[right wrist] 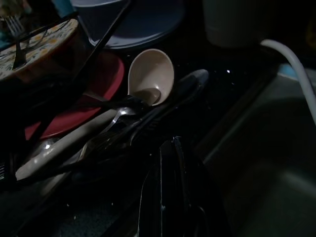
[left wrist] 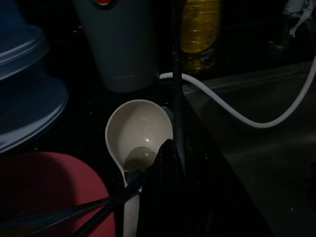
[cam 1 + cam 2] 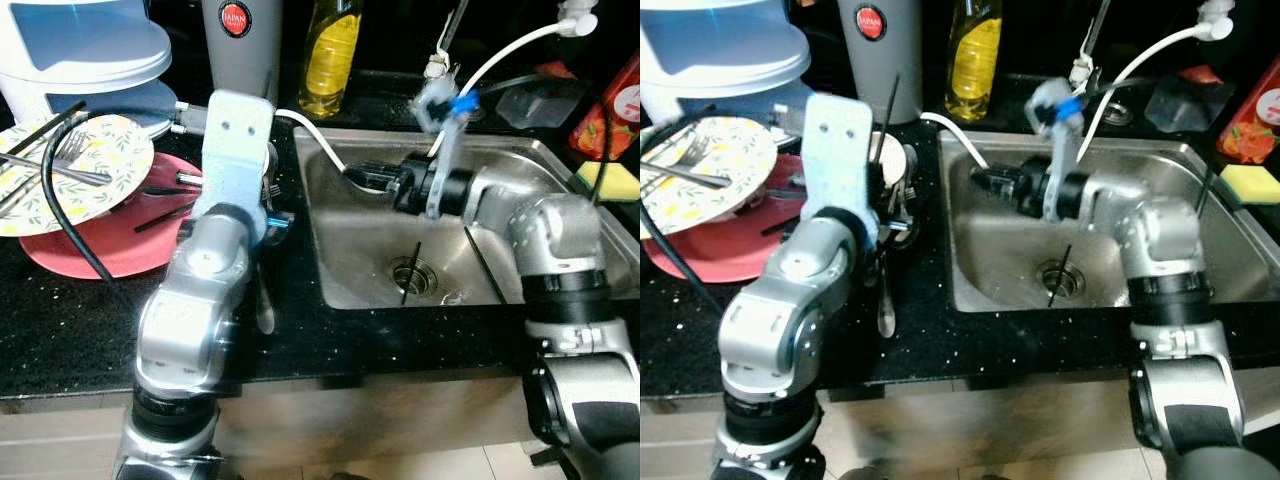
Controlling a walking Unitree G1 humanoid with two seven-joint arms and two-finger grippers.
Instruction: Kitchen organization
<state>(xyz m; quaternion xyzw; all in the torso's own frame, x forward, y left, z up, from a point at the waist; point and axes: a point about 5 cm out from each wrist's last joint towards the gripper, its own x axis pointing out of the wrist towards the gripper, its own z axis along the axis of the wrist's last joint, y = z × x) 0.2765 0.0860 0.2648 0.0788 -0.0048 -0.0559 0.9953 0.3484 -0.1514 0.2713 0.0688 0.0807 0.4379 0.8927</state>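
Note:
My left gripper (image 2: pixel 170 148) hovers over the black counter beside the sink, shut on a thin black chopstick (image 2: pixel 177 74) that stands upright past a cream ladle (image 2: pixel 138 133). The ladle lies on the counter among metal spoons and forks (image 1: pixel 113 128). A lemon-patterned plate (image 3: pixel 90 170) with a fork and chopsticks on it rests on a red plate (image 3: pixel 110 240) at the left. My right gripper (image 3: pixel 360 178) reaches across the steel sink (image 3: pixel 500 290) to its rear left corner, its fingers (image 1: pixel 153 197) pressed together. Another black chopstick (image 3: pixel 410 270) leans by the drain.
A grey canister (image 3: pixel 240 40), a yellow bottle (image 3: pixel 330 50) and a white and blue container (image 3: pixel 80 50) stand along the back. A white hose (image 3: pixel 320 140) runs over the sink rim. A yellow sponge (image 3: pixel 610 180) and a red packet (image 3: pixel 610 110) lie at the right.

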